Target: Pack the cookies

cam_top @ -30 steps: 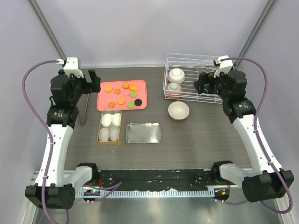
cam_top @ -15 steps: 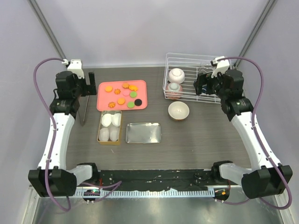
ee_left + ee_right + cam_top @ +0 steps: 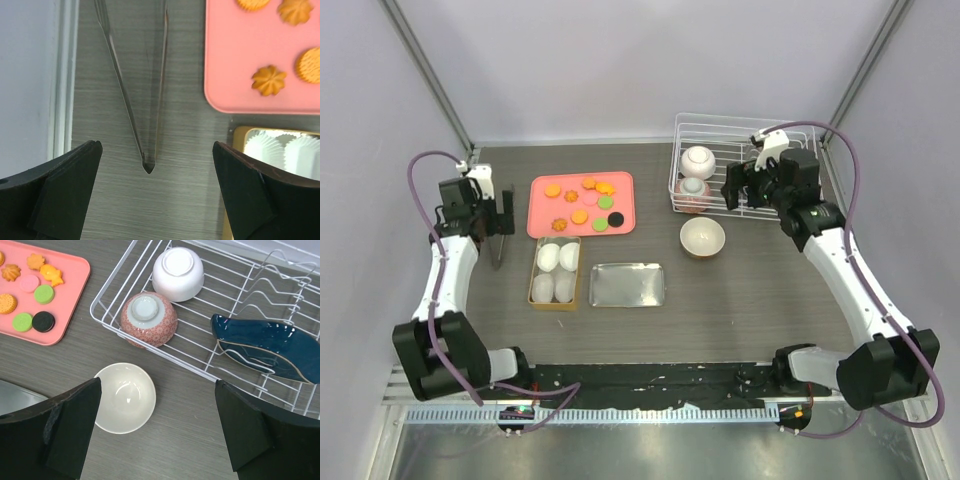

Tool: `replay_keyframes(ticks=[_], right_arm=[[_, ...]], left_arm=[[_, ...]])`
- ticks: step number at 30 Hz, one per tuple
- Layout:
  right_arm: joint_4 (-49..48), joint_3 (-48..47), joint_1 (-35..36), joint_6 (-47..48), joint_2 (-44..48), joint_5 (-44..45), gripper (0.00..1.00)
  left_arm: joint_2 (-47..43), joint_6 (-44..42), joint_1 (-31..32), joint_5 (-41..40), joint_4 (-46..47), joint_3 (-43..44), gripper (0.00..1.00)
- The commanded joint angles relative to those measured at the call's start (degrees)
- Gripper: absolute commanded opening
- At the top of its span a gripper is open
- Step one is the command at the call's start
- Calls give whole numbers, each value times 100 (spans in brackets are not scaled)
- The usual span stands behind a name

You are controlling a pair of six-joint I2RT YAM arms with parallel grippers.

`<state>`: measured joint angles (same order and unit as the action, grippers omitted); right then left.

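Observation:
The cookies (image 3: 580, 205) lie loose on a pink tray (image 3: 542, 228): mostly orange, some pink and green, one black (image 3: 615, 219). My left gripper (image 3: 505, 213) hangs open left of the tray, over a pair of metal tongs (image 3: 500, 243). In the left wrist view the tongs' tip (image 3: 148, 167) lies between its wide-apart fingers (image 3: 75, 175), and orange cookies (image 3: 270, 80) show at upper right. My right gripper (image 3: 734, 186) is open above the dish rack's front edge. Its wrist view shows the tray's cookies (image 3: 43, 321) at upper left. Neither gripper (image 3: 158, 384) holds anything.
A gold box (image 3: 534, 290) holding white paper cups stands below the pink tray, with a metal tray (image 3: 628, 284) to its right. A white bowl (image 3: 702, 237) sits in front of a wire rack (image 3: 720, 122) holding two upturned bowls and a blue plate (image 3: 265, 345).
The left wrist has swung left and down over the tongs. The right wrist has moved slightly left and down. Both grippers stayed open.

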<state>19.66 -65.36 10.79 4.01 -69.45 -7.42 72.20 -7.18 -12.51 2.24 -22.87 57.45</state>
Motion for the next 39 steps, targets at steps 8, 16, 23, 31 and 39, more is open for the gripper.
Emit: replay_keyframes(ticks=[8, 16, 23, 31, 39], right_arm=[[152, -328, 442, -102, -323, 294, 100], [196, -354, 521, -58, -394, 276, 100], [205, -354, 591, -50, -464, 259, 100], [222, -363, 626, -14, -552, 329, 100], [223, -372, 653, -14, -614, 347, 100]], left_arm=[[1647, -407, -313, 365, 731, 222, 100], [2412, -425, -462, 277, 749, 767, 100], [2851, -425, -559, 356, 539, 1207, 99], [3335, -416, -787, 962, 64, 1707, 97], [3484, -696, -797, 1217, -287, 1866, 97]])
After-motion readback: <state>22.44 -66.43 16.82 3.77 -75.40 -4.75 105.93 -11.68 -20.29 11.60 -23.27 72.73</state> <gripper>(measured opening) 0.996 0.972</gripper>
